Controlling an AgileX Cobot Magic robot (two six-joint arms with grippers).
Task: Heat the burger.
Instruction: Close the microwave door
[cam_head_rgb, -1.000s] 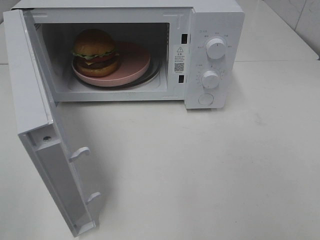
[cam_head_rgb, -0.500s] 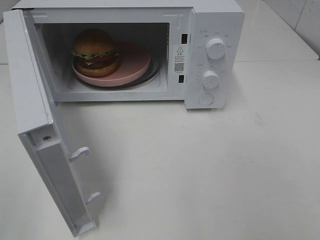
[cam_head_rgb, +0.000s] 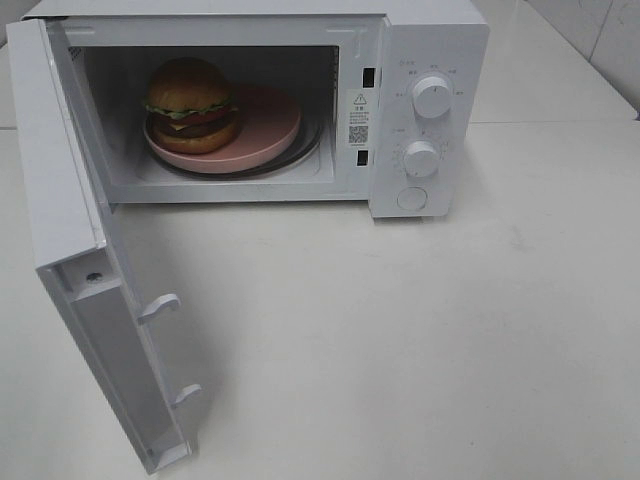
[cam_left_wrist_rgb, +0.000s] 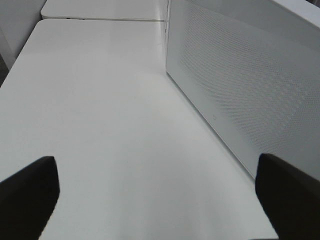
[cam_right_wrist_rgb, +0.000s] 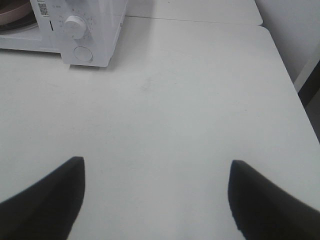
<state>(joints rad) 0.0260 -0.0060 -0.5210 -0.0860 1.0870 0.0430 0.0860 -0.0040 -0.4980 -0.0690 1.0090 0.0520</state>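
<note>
Already the loading looks done. Starting at the left, the left hand (cam_left_wrist_rgb: 157, 200) has its fingers spread fully and holds nothing. It hovers over the bare worktop (cam_left_wrist_rgb: 100, 125), just beside the outer face of the door (cam_left_wrist_rgb: 240, 90) and not touching it. The door stands swung wide open, toward the front-left of the microwave (cam_head_rgb: 430, 40). Inside the cavity, the burger (cam_head_rgb: 190, 105) sits upright on the left part of a pink plate (cam_head_rgb: 270, 125), which rests on the turntable. To the right, on the control panel, no hand is at the upper knob (cam_head_rgb: 431, 96), the lower knob (cam_head_rgb: 421, 158) or the round button (cam_head_rgb: 411, 198). Farther right, the right hand (cam_right_wrist_rgb: 157, 200) is also wide open and empty, over bare worktop well apart from the panel's corner. Neither hand shows in the high view.

By my judgement, placing the food is finished. What is left is to shut the door, for which the left hand seems well placed, and then to set the knobs to start the heating, likely a job for the right hand.
</note>
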